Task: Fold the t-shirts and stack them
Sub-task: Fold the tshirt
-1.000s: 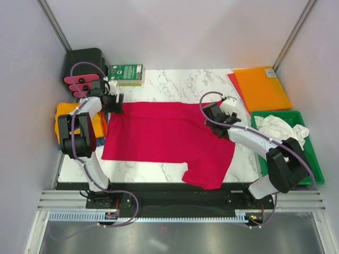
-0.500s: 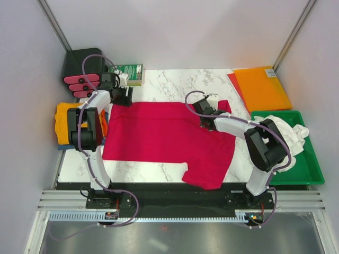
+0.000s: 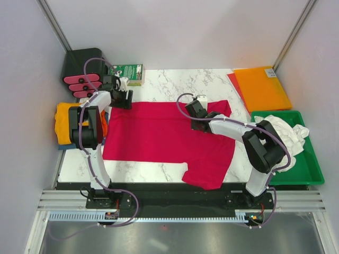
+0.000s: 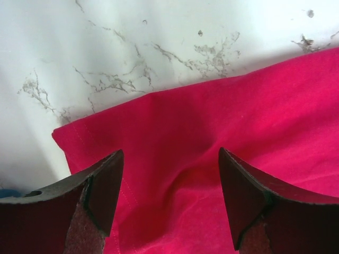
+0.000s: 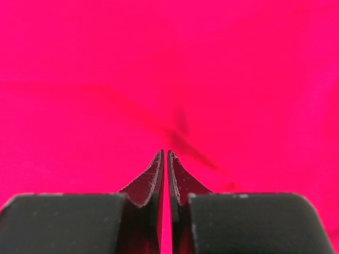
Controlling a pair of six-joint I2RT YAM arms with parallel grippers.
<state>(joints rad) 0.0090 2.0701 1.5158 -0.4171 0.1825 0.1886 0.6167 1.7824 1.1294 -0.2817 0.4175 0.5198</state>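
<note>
- Right tool (image 3: 195,121) has slid leftward since a second ago, still over the right part of the red t-shirt (image 3: 159,132).
- Left tool (image 3: 123,98) has pushed farther out and now hovers at the shirt's far left corner.
- Its fingers (image 4: 100,196) stand wide apart, with the corner hem between them and nothing gripped.
- Right tool's fingers (image 5: 148,180) are together but for a sliver, tips down on puckered red cloth. I can't tell whether any fabric is caught.
- Red t-shirt lies spread across the table (image 3: 175,84), one sleeve pointing to the near edge.
- Yellow t-shirt (image 3: 66,117) sits bunched off the left side.
- White t-shirt (image 3: 280,129) is crumpled in the green tray (image 3: 312,169) on the right.
</note>
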